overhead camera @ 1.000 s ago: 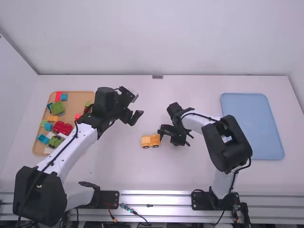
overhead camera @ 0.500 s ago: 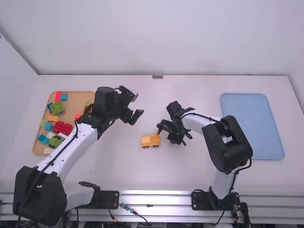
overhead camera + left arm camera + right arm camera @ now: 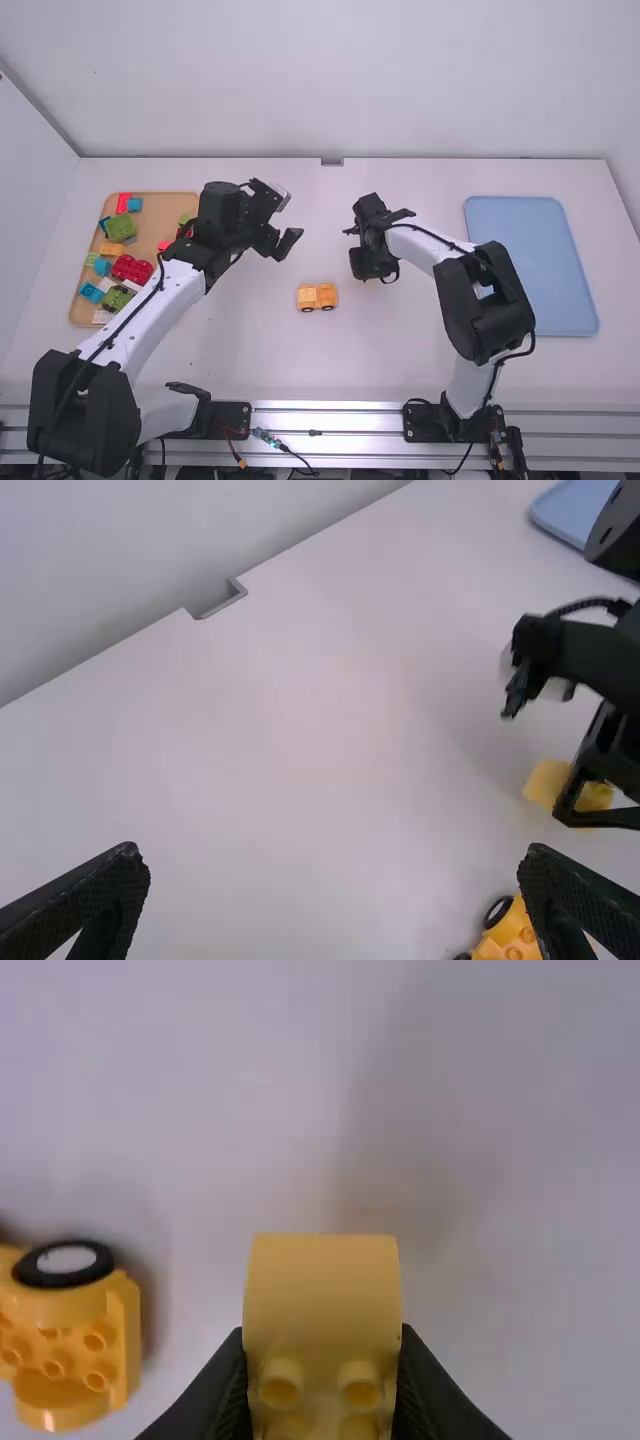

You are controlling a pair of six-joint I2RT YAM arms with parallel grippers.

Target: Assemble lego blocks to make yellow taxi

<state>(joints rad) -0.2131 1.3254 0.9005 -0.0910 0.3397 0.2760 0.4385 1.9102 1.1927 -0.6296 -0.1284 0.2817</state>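
Note:
The yellow-orange wheeled car base (image 3: 317, 297) stands alone mid-table; the left wrist view shows part of this car base (image 3: 508, 938), and the right wrist view its studs and a black wheel, the base (image 3: 75, 1335) being off to one side. My right gripper (image 3: 372, 274) is to the right of it, apart from it. In the right wrist view my right gripper (image 3: 322, 1360) is shut on a yellow block (image 3: 322, 1295) with round studs; that block (image 3: 548, 782) also shows in the left wrist view. My left gripper (image 3: 278, 247) hangs beyond the base, and its jaws (image 3: 335, 880) stand wide apart, holding nothing.
A tan tray (image 3: 75, 312) of mixed coloured blocks lies at the left, partly behind the left arm. At the right is a flat blue tray (image 3: 530, 265). The back wall rises behind the table's far edge.
My right gripper has turned and drawn away from the car base, toward the table's far side. The base and the left arm have kept their places.

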